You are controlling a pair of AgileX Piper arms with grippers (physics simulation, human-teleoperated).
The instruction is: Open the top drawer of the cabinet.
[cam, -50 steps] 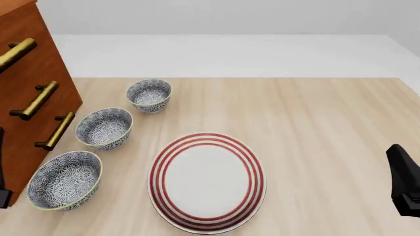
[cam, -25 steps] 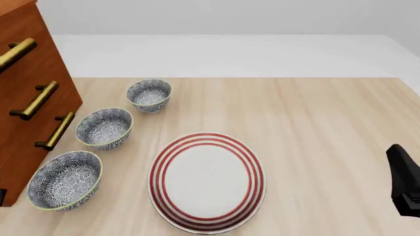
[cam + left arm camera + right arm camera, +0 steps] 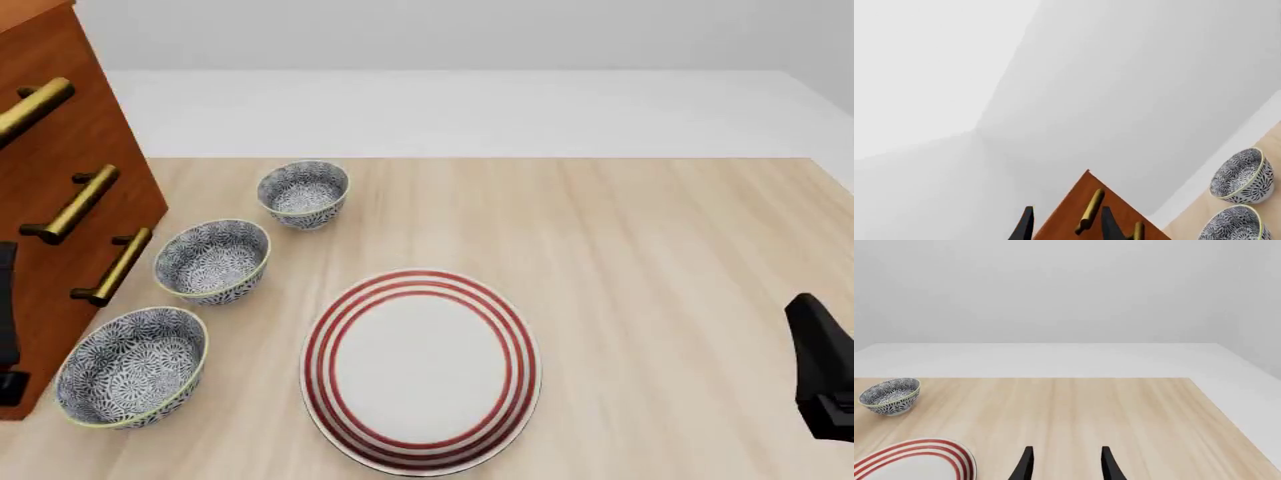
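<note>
Pale wood worktop (image 3: 641, 260), plain white room behind. Tall reddish-brown wooden cabinet (image 3: 67, 200) stands at far left; its top drawer (image 3: 1087, 200), with the gold brass bar handle (image 3: 1090, 210), looks shut. Left gripper (image 3: 1066, 227) jaws spread apart, empty, the handle showing between the fingertips but seemingly not yet gripped. Right gripper (image 3: 1066, 465) parted too, idle near the red-ringed white plate (image 3: 420, 368). Three blue patterned bowls (image 3: 211, 260) line the cabinet. Best: straddle the bar squarely, clamp, pull straight outward.

Bare simulated tabletop scene: wood table (image 3: 641, 250), blank grey-white walls, 3 bowls (image 3: 211, 261).
</note>
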